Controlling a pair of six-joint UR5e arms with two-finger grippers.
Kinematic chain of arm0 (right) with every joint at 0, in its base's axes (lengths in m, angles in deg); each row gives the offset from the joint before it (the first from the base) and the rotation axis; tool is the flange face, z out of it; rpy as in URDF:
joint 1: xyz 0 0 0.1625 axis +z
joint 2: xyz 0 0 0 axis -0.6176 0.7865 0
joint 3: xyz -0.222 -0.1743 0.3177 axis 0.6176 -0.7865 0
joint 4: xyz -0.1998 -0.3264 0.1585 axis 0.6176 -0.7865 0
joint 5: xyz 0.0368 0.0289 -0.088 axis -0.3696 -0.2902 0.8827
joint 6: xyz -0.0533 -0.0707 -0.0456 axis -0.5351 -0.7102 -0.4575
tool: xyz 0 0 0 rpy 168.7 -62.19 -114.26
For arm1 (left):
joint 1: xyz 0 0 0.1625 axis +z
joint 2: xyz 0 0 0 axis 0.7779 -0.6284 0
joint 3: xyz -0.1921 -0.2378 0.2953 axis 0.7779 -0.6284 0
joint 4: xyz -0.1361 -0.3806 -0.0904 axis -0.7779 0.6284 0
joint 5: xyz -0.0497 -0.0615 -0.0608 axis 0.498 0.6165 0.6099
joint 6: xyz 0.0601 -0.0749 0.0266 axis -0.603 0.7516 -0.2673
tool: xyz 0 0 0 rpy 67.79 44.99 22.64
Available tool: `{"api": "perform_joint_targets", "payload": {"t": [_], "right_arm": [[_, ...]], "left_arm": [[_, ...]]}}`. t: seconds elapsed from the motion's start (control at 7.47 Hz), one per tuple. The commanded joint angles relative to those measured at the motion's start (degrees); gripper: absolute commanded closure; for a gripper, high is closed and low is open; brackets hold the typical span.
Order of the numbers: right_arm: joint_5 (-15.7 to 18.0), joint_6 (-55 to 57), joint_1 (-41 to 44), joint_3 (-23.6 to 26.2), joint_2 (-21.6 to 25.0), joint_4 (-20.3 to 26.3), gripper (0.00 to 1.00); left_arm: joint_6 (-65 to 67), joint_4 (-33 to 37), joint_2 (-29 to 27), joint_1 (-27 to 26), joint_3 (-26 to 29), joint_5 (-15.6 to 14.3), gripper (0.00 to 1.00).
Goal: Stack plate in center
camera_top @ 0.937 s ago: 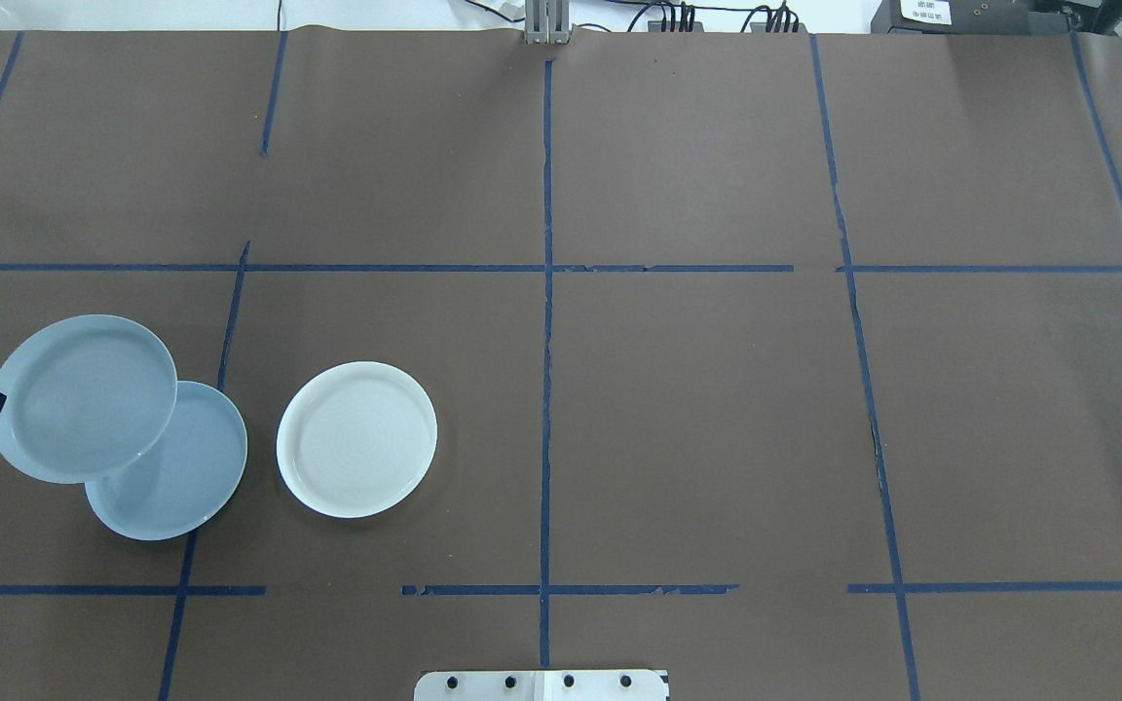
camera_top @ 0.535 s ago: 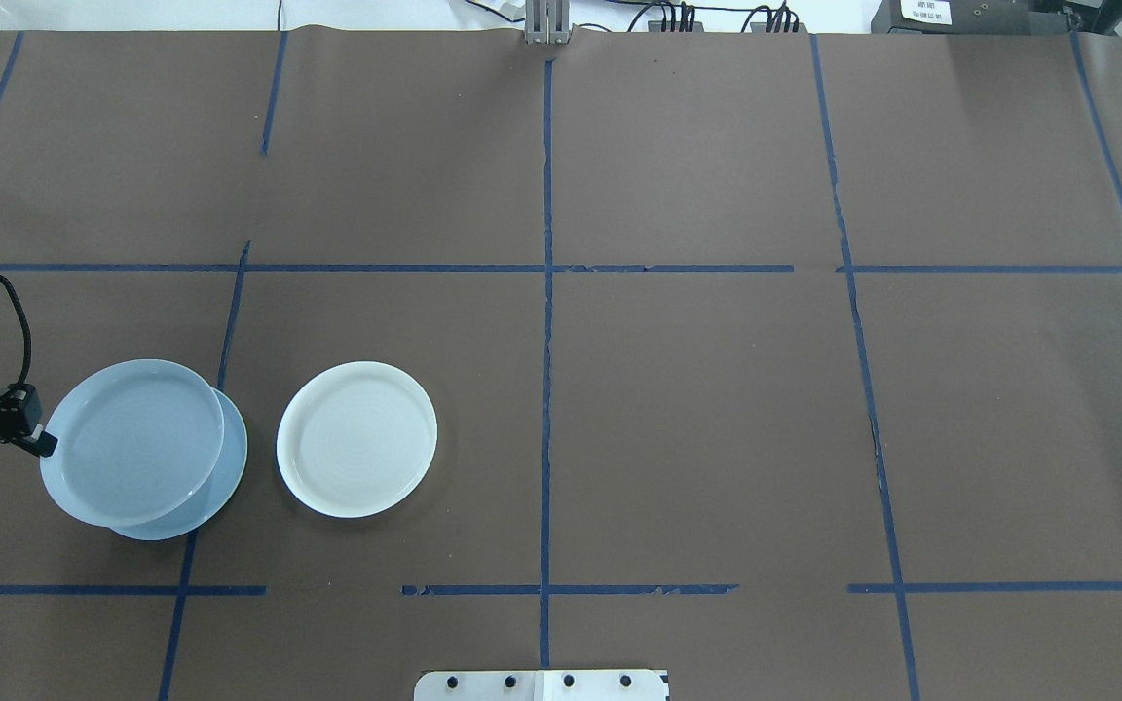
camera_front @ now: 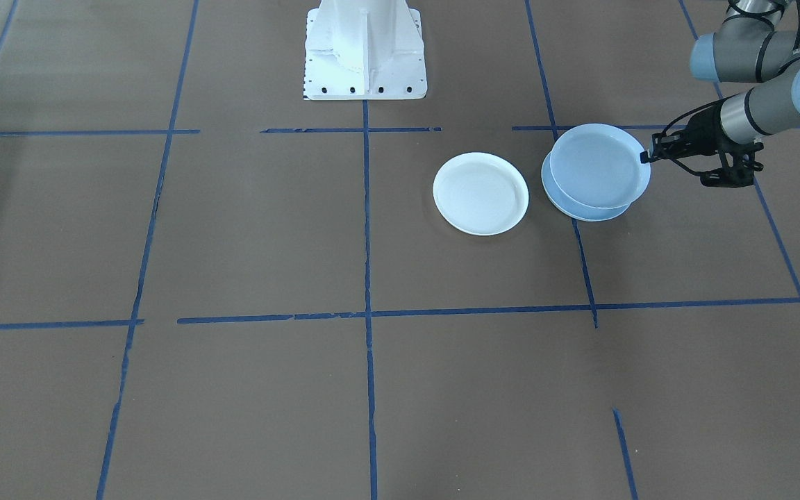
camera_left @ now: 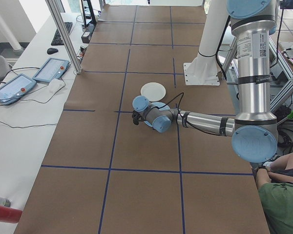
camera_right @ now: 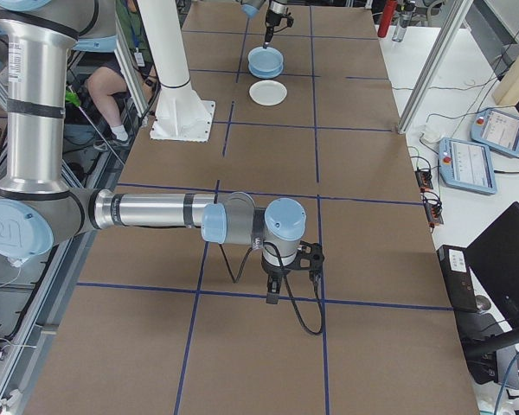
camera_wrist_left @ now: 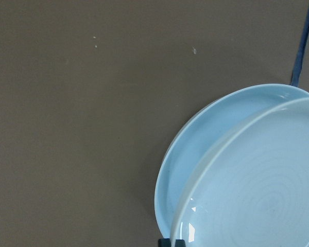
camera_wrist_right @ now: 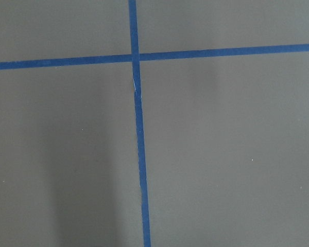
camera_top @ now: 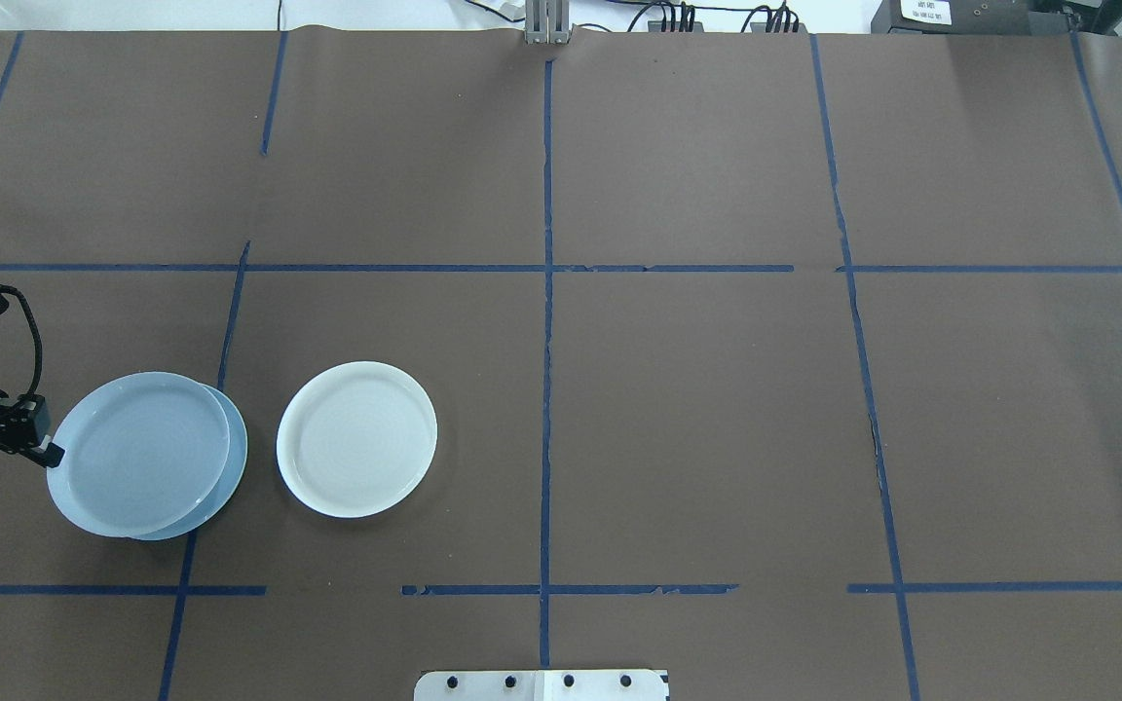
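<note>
**Ringed plate held over the plain one**

Fingers of my left gripper (camera_top: pixel 53 454) are clamped on the near-left rim of the glossy ringed plate (camera_top: pixel 139 454), and I've got it hanging over the plain light-blue plate (camera_top: pixel 233 450). From the overhead view the two don't line up: the held plate sits offset toward the gripper, leaving a crescent of the plain plate showing on the side toward the white plate (camera_top: pixel 356 439). In the left wrist view, the ringed plate (camera_wrist_left: pixel 257 190) fills the lower right, its rim pinched at the bottom edge, and the plain plate (camera_wrist_left: pixel 206 149) peeks out beyond it, flat on the brown table (camera_wrist_left: pixel 82 113). Whether the two plates touch, I can't tell from here.

From the front view, the left gripper (camera_front: pixel 646 157) points down at the plate's rim, the held plate (camera_front: pixel 598 167) tilted slightly above the lower one (camera_front: pixel 584 208). White plate (camera_front: pixel 480 193) lies just beside them, apart.

My right gripper (camera_right: pixel 272 298) points down over a blue tape crossing (camera_wrist_right: pixel 135 56), well apart from the plates; I cannot tell how its fingers stand.
</note>
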Motion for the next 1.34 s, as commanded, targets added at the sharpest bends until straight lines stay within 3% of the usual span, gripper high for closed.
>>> {"api": "perform_joint_targets", "payload": {"t": [0.0, 0.27, 0.67, 0.8, 1.07, 1.2], "right_arm": [[0.0, 0.0, 0.0, 0.0, 0.0, 0.01, 0.0], [0.0, 0.0, 0.0, 0.0, 0.0, 0.02, 0.0], [0.0, 0.0, 0.0, 0.0, 0.0, 0.01, 0.0], [0.0, 0.0, 0.0, 0.0, 0.0, 0.02, 0.0], [0.0, 0.0, 0.0, 0.0, 0.0, 0.02, 0.0], [0.0, 0.0, 0.0, 0.0, 0.0, 0.02, 0.0]], "left_arm": [[0.01, 0.0, -0.39, 0.39, 0.58, 0.02, 0.85], [0.88, 0.0, -1.09, 0.48, 0.41, 0.11, 0.03], [8.3, -0.17, -1.79, 0.39, -5.54, -0.77, 0.01], [15.23, -0.17, -5.36, 0.65, -6.7, -2.34, 0.01], [24.32, -0.17, -10.3, 7.65, -6.98, -13.64, 0.01], [30.18, -0.17, -12.41, 10.47, -6.98, -17.35, 0.01]]}}
